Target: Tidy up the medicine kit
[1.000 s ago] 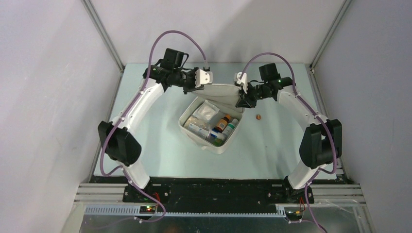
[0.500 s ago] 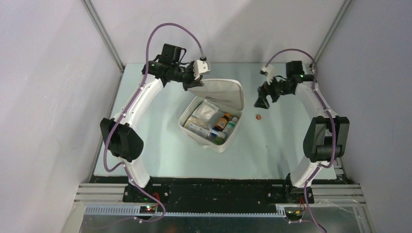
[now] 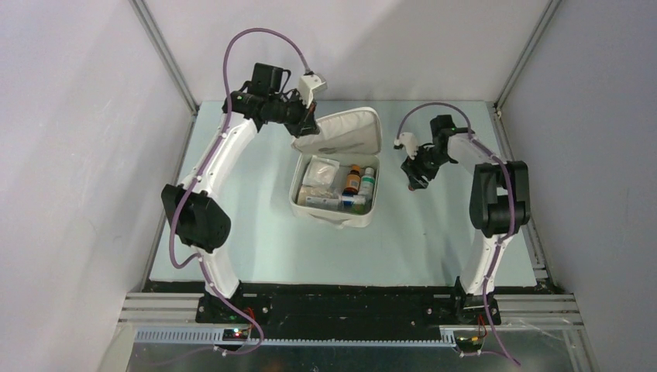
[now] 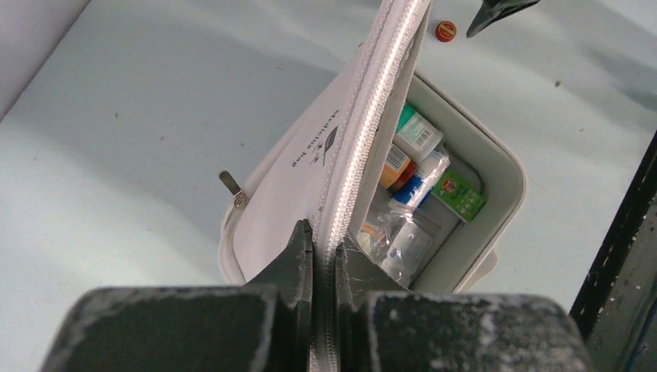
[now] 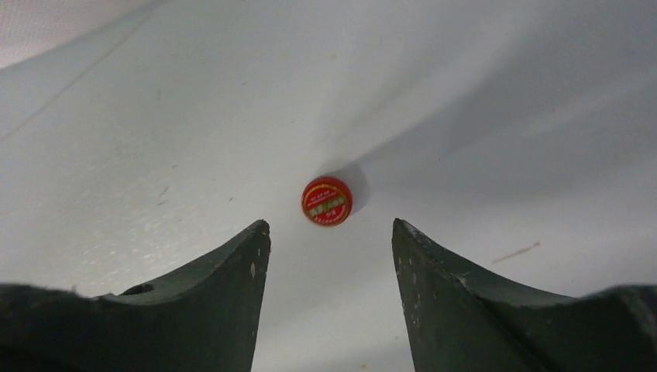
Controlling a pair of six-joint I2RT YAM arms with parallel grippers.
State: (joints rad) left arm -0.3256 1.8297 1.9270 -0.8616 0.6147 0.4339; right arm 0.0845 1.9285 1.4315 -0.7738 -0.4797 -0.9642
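Medicine kit (image 3: 335, 220) is held open mid-table while a stray piece is fetched.
Its lid (image 3: 346, 133) stands up on the far side because the left end effector (image 3: 308, 128) is clamped on its zip edge, keeping the bottles (image 3: 353, 180) and packets (image 3: 318, 172) reachable. The right end effector (image 5: 329, 225), jaws apart, hangs over a small red disc (image 5: 326, 201) on the table (image 3: 256, 232) to the right, probably to grab it. A second ago both end effectors were at the lid, which lay lower, and the case sat skewed.
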